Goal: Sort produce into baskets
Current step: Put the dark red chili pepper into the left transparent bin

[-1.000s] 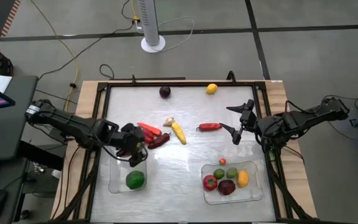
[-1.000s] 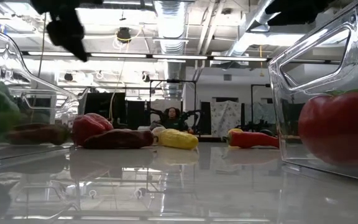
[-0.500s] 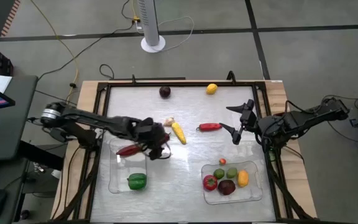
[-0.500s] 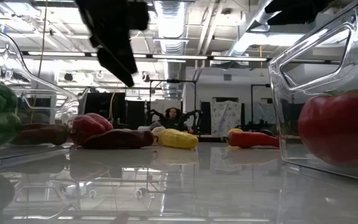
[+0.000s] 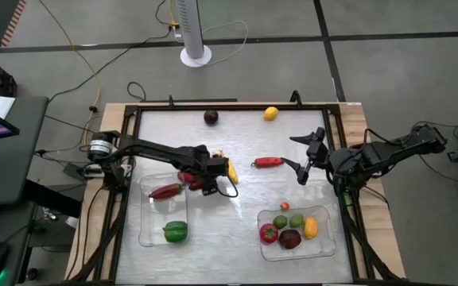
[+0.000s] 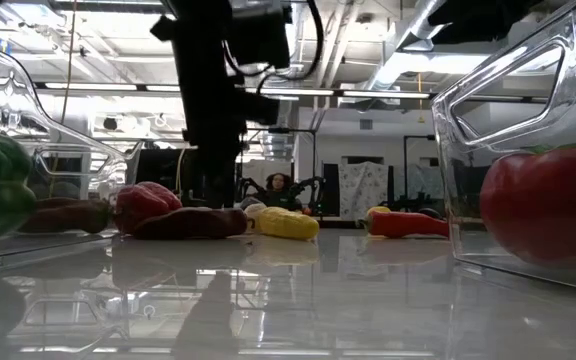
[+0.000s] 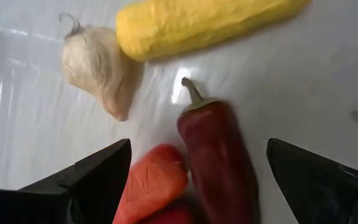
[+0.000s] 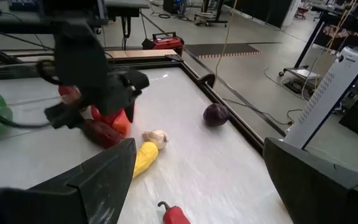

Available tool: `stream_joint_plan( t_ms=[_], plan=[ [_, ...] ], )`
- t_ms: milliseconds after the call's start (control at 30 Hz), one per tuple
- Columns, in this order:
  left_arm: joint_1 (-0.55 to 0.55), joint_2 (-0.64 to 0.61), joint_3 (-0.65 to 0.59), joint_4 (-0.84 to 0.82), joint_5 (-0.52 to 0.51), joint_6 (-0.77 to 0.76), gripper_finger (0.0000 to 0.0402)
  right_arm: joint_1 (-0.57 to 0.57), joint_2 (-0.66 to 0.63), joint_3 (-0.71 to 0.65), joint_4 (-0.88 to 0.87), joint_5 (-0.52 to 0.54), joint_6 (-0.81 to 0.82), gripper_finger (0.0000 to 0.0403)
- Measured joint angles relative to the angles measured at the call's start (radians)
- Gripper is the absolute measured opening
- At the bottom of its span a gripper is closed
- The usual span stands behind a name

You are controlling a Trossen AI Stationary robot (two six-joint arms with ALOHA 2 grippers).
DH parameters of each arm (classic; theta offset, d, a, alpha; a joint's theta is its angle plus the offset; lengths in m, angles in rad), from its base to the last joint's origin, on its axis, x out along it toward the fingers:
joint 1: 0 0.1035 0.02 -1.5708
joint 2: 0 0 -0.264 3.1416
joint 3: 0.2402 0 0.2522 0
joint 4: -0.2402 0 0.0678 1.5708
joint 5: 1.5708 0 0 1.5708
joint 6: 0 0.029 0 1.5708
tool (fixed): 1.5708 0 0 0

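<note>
I'm hovering my left pincer (image 7: 194, 180) wide open and empty over the dark-red pepper (image 7: 219, 155), lying on the table (image 5: 245, 206) beside the orange-red pepper (image 7: 151, 183), just outside the left basket (image 5: 151, 230). To do this well, I'm thinking: straddle the dark one only, clear of its neighbour, the garlic (image 7: 98, 68) and the corn (image 7: 197, 22). My right pincer (image 5: 303, 155) is waiting open, empty, above the table's right side.

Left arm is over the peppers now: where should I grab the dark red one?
Grip the dark red pepper across its thick middle, coming straight down with the open left pincer. It lies flat and long, stem toward the corn; the orange-red pepper crowds one side.
</note>
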Motion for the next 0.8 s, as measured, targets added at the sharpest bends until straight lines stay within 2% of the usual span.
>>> stream_joint_plan(
  t_ms=[133, 267, 633, 700, 800],
  plan=[
    [0.024, 0.042, 0.000, 0.009, 0.002, 0.021, 0.0354, 0.001, 0.000, 0.000, 0.001, -0.001, 0.008, 0.0379],
    [0.034, 0.072, 0.000, 0.021, -0.002, 0.033, 0.0317, 0.001, 0.002, 0.000, -0.006, -0.002, 0.025, 0.0379],
    [0.030, 0.063, 0.002, 0.025, 0.002, 0.054, 0.0104, 0.001, 0.002, 0.000, -0.009, -0.002, 0.033, 0.0379],
    [0.026, 0.052, 0.012, 0.010, 0.024, 0.066, 0.0079, 0.001, 0.002, 0.000, -0.010, -0.002, 0.034, 0.0379],
    [0.023, 0.011, 0.057, -0.024, 0.057, 0.076, 0.0068, 0.001, 0.002, 0.000, -0.010, -0.002, 0.034, 0.0379]
  ],
)
